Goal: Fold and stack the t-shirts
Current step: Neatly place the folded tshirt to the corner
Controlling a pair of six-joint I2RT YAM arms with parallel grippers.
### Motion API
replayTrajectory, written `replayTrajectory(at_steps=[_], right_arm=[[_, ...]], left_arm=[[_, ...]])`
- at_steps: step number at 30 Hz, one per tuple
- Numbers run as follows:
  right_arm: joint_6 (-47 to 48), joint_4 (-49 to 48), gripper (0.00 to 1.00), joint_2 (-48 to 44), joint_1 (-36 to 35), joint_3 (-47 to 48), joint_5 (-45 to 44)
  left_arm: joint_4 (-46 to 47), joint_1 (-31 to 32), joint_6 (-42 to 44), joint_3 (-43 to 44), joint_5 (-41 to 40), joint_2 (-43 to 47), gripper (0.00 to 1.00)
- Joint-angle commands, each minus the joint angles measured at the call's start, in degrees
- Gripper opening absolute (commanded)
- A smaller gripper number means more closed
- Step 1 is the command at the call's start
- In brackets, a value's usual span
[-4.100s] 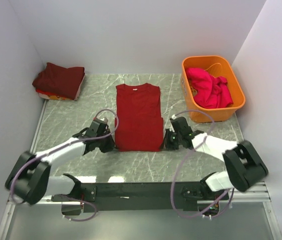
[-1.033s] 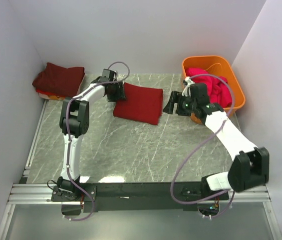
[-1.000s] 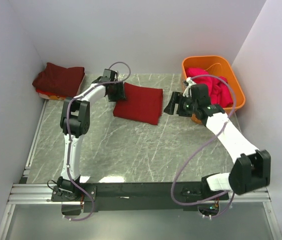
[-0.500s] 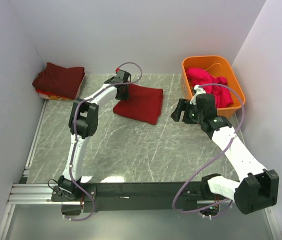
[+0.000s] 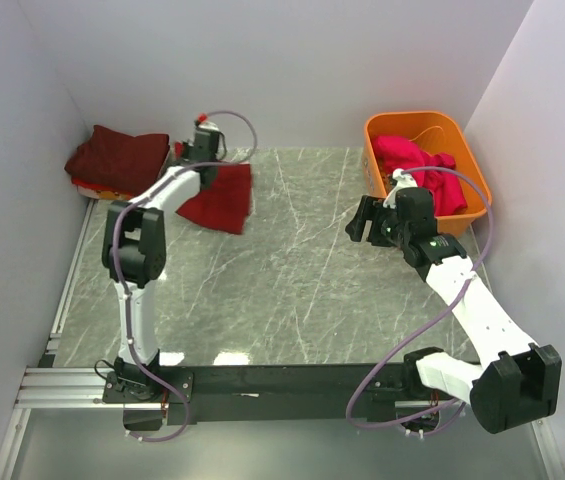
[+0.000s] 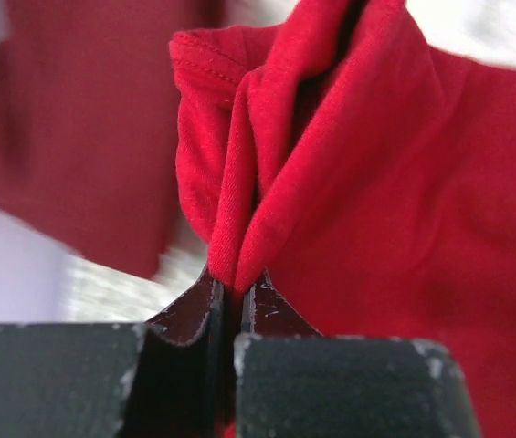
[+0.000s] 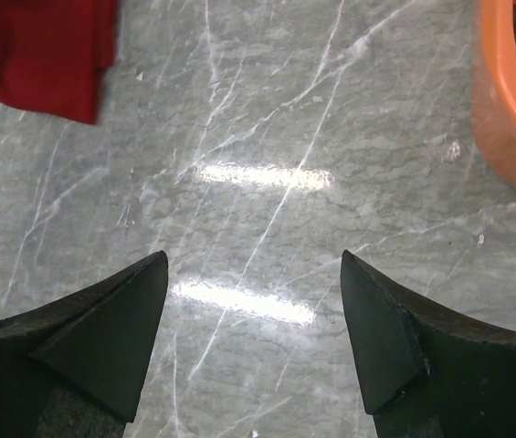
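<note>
Left gripper (image 6: 233, 292) is pinching a bunched edge of the folded red shirt (image 5: 220, 200), and that shirt sits at far left on the table (image 5: 292, 270), just beside the maroon stack (image 5: 117, 160). Right gripper (image 7: 253, 265) hangs spread wide, holding nothing, near the tub (image 5: 414, 118) with 1 pink shirt (image 5: 417, 170). Soft, light, limp cloth, I'd say: 1 pinch may let layers sag, so grip through all folds at the edge.

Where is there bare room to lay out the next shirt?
The wide marble stretch between the folded red shirt and the orange tub is bare, down to the near edge; the open right hand hovers near the tub. The far-left corner is crowded: the maroon stack and the shirt pinched in the left hand.
</note>
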State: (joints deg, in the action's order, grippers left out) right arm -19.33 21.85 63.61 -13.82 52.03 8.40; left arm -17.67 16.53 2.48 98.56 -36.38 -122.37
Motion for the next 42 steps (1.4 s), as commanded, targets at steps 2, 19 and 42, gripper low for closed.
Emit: replayTrajectory(at_steps=[2,19,42], right_arm=[[1.05,-2.16,0.82,0.11,0.29,0.0,-1.46],[0.79,-1.98,0.82,3.53,0.29,0.88,-1.81],[1.14,-1.54,0.83,3.01,0.29,0.7,-2.08]], left_arm=[[10.8,-4.49,14.29,3.03,-6.51,3.81,0.01],[15.21,-10.47,22.66,10.16,-1.94,6.35,0.01],[0.98,-10.47,14.66,21.05,6.76,10.83,0.01]])
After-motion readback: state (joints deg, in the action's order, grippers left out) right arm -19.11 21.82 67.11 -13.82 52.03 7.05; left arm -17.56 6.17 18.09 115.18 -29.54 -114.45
